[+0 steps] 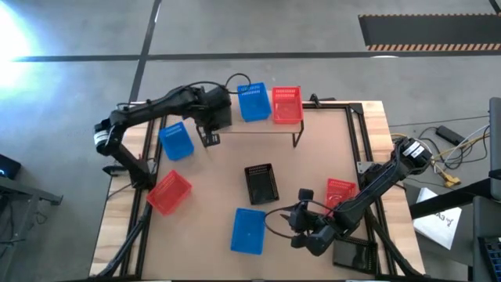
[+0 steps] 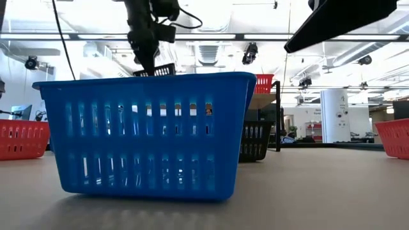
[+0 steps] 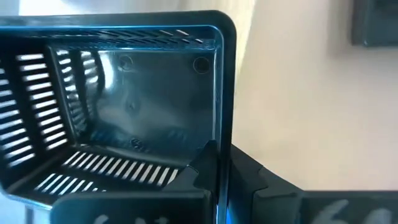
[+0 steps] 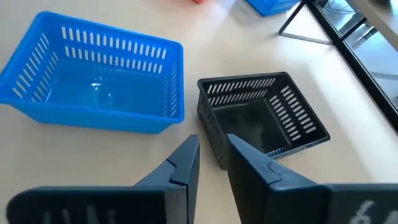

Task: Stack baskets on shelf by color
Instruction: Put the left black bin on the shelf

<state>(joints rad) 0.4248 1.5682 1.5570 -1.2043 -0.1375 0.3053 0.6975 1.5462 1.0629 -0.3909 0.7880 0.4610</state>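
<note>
The left gripper (image 1: pixel 210 129) is above the left end of the shelf (image 1: pixel 266 127), and its fingers (image 3: pixel 208 165) are pinching the wall of a black basket (image 3: pixel 118 106), which it holds up in the air; in the low view this held basket (image 2: pixel 156 69) hangs above the rim of the blue one in front. On the shelf two baskets stand side by side, a blue basket (image 1: pixel 254 103) and, just beside it to the right, a red basket (image 1: pixel 286 105). On the surface (image 1: pixel 211 176) there are more baskets: a second blue basket (image 1: pixel 175 141) to the left of the shelf, a red one (image 1: pixel 168 192) near the left edge, another black basket (image 1: pixel 261 183) in the middle, a third blue basket (image 1: pixel 249 231) at the front, and a red basket (image 1: pixel 340 192) on the right side, partly under the right arm. The right gripper (image 1: pixel 301 221) is low at the front, between the front blue basket and the right red one. Its fingers (image 4: pixel 180 168) stand only a little apart, with a narrow gap between them, and they hold nothing; they point toward the middle black basket.
</note>
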